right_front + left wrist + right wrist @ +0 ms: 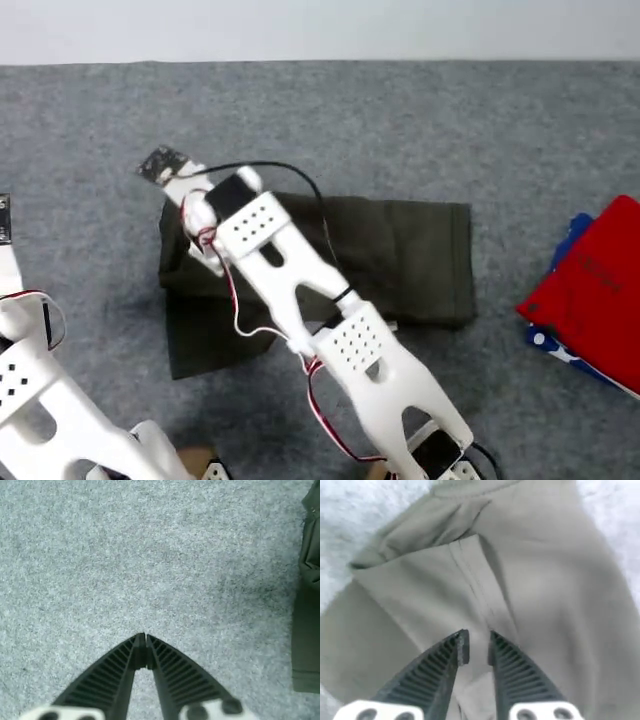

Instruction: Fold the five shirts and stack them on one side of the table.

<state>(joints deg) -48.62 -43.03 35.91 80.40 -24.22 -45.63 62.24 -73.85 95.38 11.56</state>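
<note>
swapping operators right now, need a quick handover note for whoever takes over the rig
Left claw: shut, empty, over the bare grey felt table, beside the shirt.
Right claw: slightly open, over a crease of the dark olive cloth shirt, which lies mid-table, partly folded.
Done: a red cloth shirt lies on blue cloth at the high view's right edge.
Left: finish the olive fold and stack it there. How many shirts the stack holds cannot be told.

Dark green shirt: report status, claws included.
Left claw shut, over table. Right claw open over dark green shirt, partly folded. Red shirt lies well aside.
</note>
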